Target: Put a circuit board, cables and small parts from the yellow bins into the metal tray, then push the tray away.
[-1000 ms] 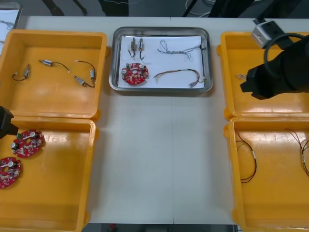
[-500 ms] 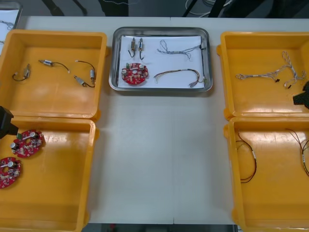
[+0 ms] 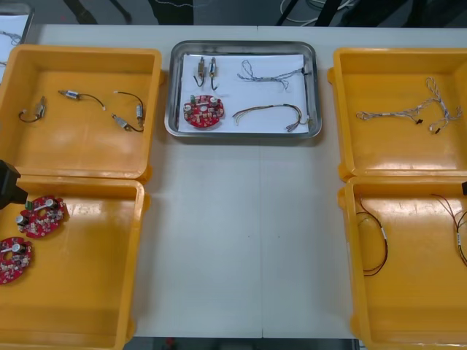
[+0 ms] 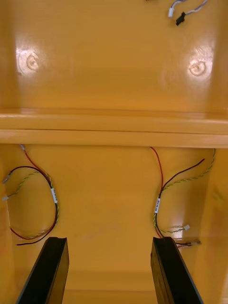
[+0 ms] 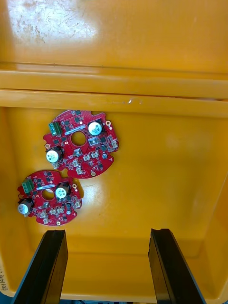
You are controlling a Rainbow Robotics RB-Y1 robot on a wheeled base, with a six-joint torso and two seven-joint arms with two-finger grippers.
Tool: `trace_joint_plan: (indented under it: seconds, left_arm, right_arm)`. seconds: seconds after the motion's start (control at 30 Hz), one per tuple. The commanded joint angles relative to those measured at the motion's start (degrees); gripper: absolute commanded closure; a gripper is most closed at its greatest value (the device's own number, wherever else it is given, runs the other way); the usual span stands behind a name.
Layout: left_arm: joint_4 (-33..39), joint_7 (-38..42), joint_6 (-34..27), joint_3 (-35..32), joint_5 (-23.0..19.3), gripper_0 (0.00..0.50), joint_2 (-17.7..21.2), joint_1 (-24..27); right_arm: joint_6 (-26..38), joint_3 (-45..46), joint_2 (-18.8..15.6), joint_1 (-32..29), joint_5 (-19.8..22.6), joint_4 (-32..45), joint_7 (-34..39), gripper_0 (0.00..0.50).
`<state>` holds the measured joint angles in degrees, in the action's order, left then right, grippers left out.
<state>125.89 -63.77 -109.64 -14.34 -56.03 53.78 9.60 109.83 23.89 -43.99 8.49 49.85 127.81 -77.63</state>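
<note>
The metal tray [image 3: 243, 135] sits at the far middle of the table [image 3: 241, 240], between the far left bin [image 3: 80, 149] and the far right bin [image 3: 394, 153], well apart from both grippers. On its white inside lie a round red circuit board [image 3: 203, 111], two small metal parts [image 3: 206, 71], a twisted blue and white cable [image 3: 271, 73] and a red and yellow cable [image 3: 270, 112].

The left gripper [image 5: 108, 266] hangs over the near left bin [image 3: 87, 292], its jaws spread with nothing between them. Two spare boards [image 5: 90, 149] lie on the bin floor beyond the fingertips, ahead of one finger rather than in the gap.

The right gripper [image 4: 109, 270] hangs over the near right bin [image 3: 408, 306], jaws likewise spread and empty. Loose cable loops [image 4: 53, 194] of red and yellow lie just ahead of each fingertip.

Four wired metal parts [image 3: 80, 95] rest in the far left bin. A pale cable bundle [image 3: 408, 111] rests in the far right bin.
</note>
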Motion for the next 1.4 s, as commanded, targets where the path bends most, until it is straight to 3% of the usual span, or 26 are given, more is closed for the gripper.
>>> trace_joint_plan:
  seconds: [0.03,0.53,1.4]
  left_arm:
    - [1.56,-4.35,-0.36,-1.84,0.49,0.000,2.74,-1.17]
    - [1.56,-4.35,-0.36,-1.84,0.49,0.000,2.74,-1.17]
    - [1.56,-4.35,-0.36,-1.84,0.49,0.000,2.74,-1.17]
  right_arm:
    - [0.17,3.62,-1.10,-3.30,1.04,0.77,-0.42,0.000]
    - [0.17,4.59,1.45,-3.83,1.57,2.00,0.20,0.000]
    - [0.17,4.32,1.45,-4.45,1.65,2.09,0.20,0.000]
